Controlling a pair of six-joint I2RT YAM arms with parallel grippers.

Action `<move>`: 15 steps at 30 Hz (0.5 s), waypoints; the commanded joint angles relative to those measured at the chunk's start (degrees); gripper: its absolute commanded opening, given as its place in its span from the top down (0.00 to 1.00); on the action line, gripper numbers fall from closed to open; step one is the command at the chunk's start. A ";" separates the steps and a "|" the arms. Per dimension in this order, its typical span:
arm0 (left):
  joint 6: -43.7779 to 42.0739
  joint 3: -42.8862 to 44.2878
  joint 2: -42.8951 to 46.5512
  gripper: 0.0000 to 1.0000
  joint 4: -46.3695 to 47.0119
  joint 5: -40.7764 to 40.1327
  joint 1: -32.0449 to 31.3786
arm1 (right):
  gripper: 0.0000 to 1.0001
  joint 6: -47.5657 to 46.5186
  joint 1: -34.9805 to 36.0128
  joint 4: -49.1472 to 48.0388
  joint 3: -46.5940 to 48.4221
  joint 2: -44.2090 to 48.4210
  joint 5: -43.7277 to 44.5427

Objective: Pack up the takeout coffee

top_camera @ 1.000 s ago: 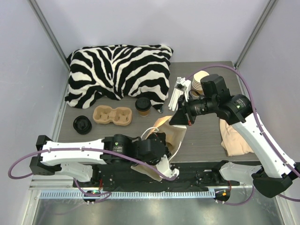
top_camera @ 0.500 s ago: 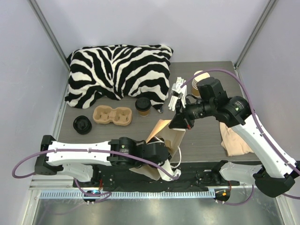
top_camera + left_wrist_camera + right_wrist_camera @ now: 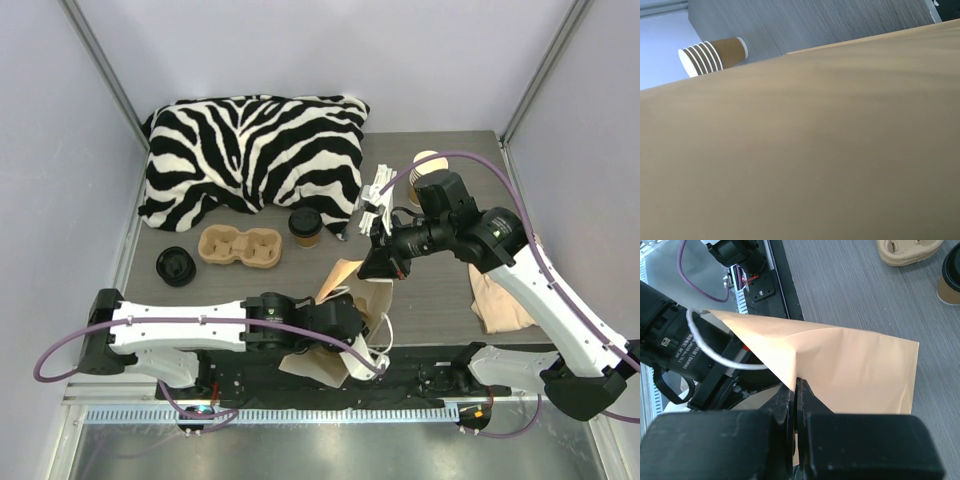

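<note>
Top view only: the whole layout is shown. The takeout coffee [image 3: 305, 226] is stood upright on the table [image 3: 440, 300], just beside the cup carrier [image 3: 240, 245] and in front of the zebra pillow [image 3: 250, 150], apart from the paper bag [image 3: 362, 292].
Right wrist view only: the right gripper [image 3: 798, 390] is seen clenched on a folded edge of the paper bag.
Left wrist view only: the frame is nearly filled by tan paper. The stack of lidless cups [image 3: 715, 54] is seen beyond it.
Left gripper [image 3: 350, 345]: clenched, raised against the paper bag near the table's front edge. Its fingers are hidden, so a hold on the paper cannot be told.
Surface: grey wood-grain. A loose black lid [image 3: 176, 266] is placed left of the cup carrier and a beige cloth [image 3: 500, 295] at the right.
Room: pale plain walls [image 3: 300, 50] are set around the table.
</note>
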State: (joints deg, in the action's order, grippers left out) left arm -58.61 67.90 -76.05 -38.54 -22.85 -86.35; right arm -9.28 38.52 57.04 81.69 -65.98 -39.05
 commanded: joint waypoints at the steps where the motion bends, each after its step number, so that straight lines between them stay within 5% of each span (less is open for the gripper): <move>1: 1.30 -0.93 -1.55 1.00 1.72 3.34 2.32 | 0.99 -1.53 0.85 -1.23 -0.56 1.46 -5.42; 11: 0.60 0.30 -4.28 0.97 2.68 7.82 7.77 | 0.99 -3.90 0.85 0.00 -0.74 0.59 -5.60; 15: -0.19 1.70 -4.55 0.84 2.42 8.26 8.91 | 0.99 -3.99 0.85 0.27 -0.74 -0.03 -5.34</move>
State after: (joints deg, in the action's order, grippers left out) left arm -58.76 68.16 -79.13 -35.09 -15.27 -79.46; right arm -13.50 38.57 56.86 80.64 -66.17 -39.70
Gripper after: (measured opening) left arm 0.125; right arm 0.035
